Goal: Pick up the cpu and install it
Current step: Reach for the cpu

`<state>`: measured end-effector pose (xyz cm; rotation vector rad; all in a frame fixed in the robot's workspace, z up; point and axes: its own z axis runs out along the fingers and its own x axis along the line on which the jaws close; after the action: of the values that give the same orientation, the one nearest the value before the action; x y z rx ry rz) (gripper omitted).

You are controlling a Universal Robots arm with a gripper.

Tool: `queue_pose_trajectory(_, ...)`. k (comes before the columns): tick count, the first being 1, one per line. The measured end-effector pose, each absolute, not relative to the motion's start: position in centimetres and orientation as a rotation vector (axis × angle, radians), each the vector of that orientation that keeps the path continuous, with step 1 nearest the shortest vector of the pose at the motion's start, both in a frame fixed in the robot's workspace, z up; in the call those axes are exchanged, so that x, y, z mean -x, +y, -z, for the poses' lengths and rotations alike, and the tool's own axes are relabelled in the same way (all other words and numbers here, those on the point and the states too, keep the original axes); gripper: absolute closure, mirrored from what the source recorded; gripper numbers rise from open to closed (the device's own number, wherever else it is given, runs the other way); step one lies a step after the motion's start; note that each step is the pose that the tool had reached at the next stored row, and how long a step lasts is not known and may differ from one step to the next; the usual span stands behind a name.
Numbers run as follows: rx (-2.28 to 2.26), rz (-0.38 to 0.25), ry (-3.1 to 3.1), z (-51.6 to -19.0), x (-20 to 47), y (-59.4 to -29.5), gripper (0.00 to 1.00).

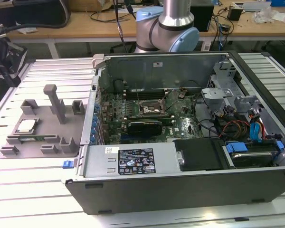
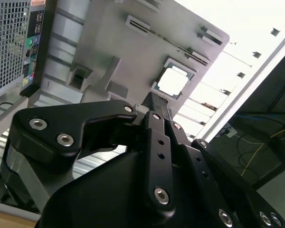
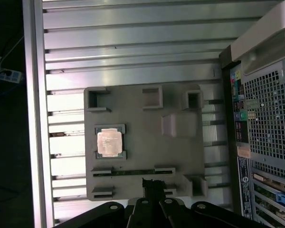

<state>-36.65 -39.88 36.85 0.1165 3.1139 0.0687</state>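
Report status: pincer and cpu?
Pincer over grey tray, cpu not gripped. Cpu seated flat in tray nest. Raised post nearby, apart from cpu.

The black gripper (image 2: 154, 102) hangs over a grey holder plate (image 2: 118, 52). The cpu (image 2: 173, 81) lies flat in a square recess of that plate, shiny top up, just beyond the gripper's tip. The plate rests on the ribbed metal worktop (image 2: 66, 33), near a mesh-walled computer case (image 2: 7, 42).

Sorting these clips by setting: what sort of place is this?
Probably a robotics lab workbench: an opened computer case lies on a slatted metal table, the cpu sits in a grey fixture tray beside it, and cable-strewn desks stand behind.
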Motion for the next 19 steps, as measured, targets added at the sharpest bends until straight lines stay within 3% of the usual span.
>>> queue_pose_trajectory(19, -0.117, -0.068, 3.115, -34.4, 38.5, -37.6, 0.89)
